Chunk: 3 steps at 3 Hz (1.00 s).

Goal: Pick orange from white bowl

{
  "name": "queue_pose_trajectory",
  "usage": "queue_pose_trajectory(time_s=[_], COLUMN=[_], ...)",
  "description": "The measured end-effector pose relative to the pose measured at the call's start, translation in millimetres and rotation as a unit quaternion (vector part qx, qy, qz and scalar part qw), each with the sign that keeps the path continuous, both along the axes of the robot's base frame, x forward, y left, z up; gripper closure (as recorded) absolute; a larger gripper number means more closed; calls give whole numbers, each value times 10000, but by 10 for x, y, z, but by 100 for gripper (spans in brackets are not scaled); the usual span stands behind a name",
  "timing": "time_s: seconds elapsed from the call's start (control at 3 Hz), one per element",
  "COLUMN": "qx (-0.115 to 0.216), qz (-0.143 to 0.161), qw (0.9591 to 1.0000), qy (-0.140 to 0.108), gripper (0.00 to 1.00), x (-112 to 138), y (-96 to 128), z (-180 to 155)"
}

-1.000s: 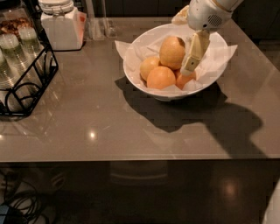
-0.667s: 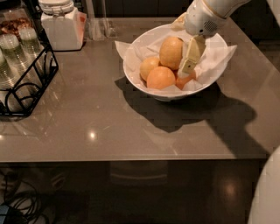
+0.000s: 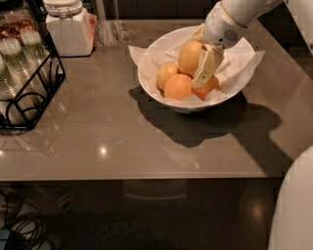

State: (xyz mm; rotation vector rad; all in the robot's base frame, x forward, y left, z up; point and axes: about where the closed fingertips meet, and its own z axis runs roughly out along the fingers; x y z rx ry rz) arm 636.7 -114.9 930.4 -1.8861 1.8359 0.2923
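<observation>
Here's the white arm [image 3: 244, 7], reaching in from the 1 o'clock corner with its rounded wrist [image 3: 222, 27] angled downward. Just below it, the cream gripper [image 3: 206, 68] sits at about 1 o'clock from the view's centre, pointing down toward 7 o'clock.

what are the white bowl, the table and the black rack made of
The white bowl: glossy, smooth rim, likely ceramic. The table: polished grey-brown slab, mirror-like light spots; stone or laminate, unclear. The rack: thin bent black wire, probably metal. The end effector is in the bowl, beside the orange.
</observation>
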Motion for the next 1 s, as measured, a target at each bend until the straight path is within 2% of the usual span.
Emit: queue_pose_trajectory(time_s=[1.0], qx=[0], qz=[0], qw=[10000], qy=[0], gripper=[89], x=[0], y=[0], z=[1])
